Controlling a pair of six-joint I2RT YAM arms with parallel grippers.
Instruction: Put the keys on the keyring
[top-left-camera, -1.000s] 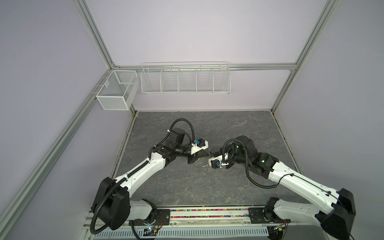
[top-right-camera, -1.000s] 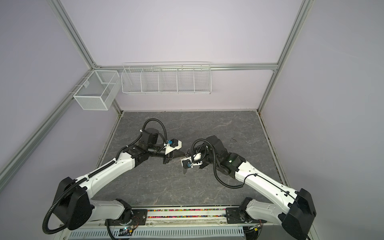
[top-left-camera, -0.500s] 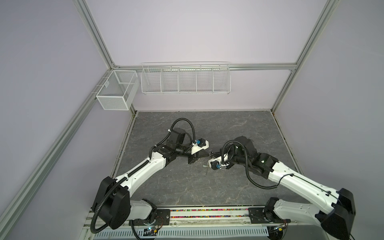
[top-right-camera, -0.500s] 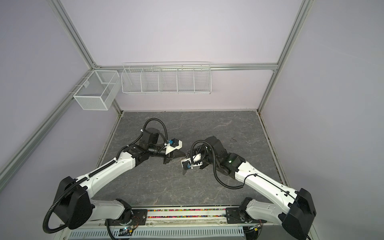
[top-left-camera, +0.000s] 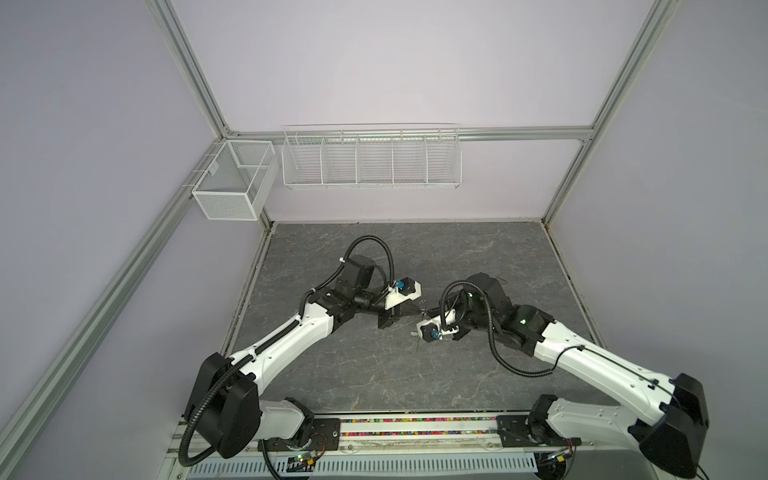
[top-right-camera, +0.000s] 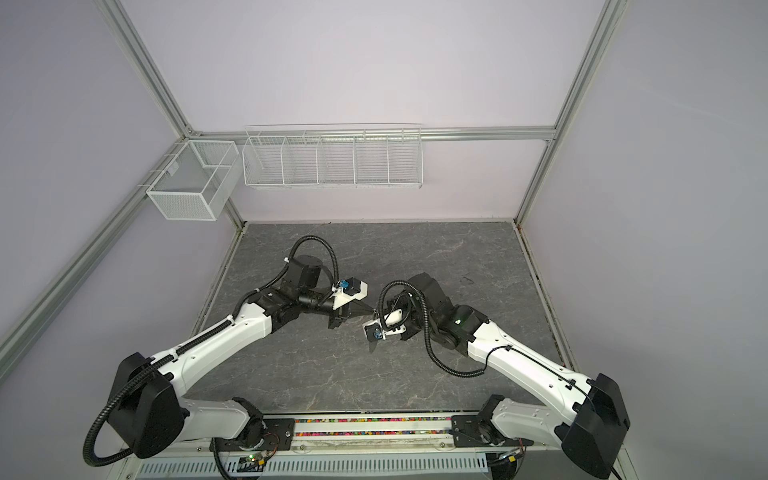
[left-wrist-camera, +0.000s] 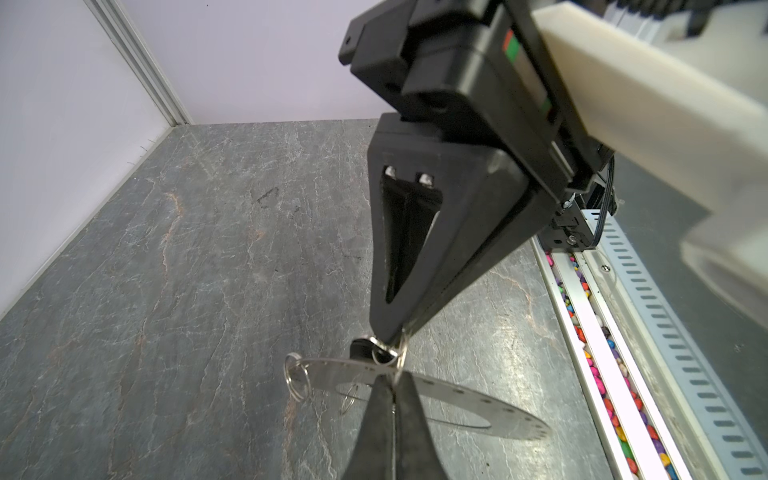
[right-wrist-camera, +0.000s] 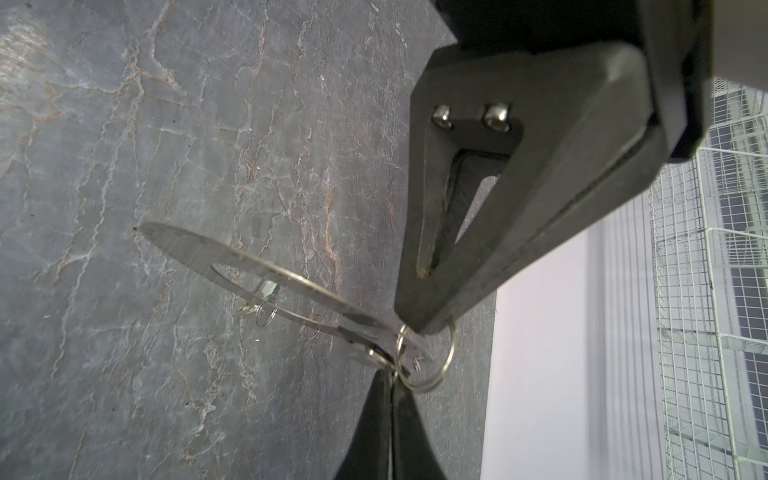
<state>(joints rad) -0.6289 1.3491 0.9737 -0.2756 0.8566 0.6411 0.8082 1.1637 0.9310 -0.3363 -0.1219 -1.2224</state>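
The left gripper is clenched, its black fingers pressed together, and at their very tip it pinches a silver wire split ring that hangs from the rim of the keyring, a flat grey metal disc with a wide central hole and tiny rim holes. The right gripper is clenched too and meets the left one tip to tip at that same spot on the rim. Right at its fingertips sit a small silver loop and the black plastic head of a key; whether it pinches the loop, the key or the disc's edge cannot be told. From the two tips the disc hangs down steeply, on edge, clear of the dark grey marbled tabletop. Farther out from the fingers, beside the disc and seen through its central hole, hangs the key with the pale mint oval head. At the rim away from the left fingers dangles a doubled wire loop.
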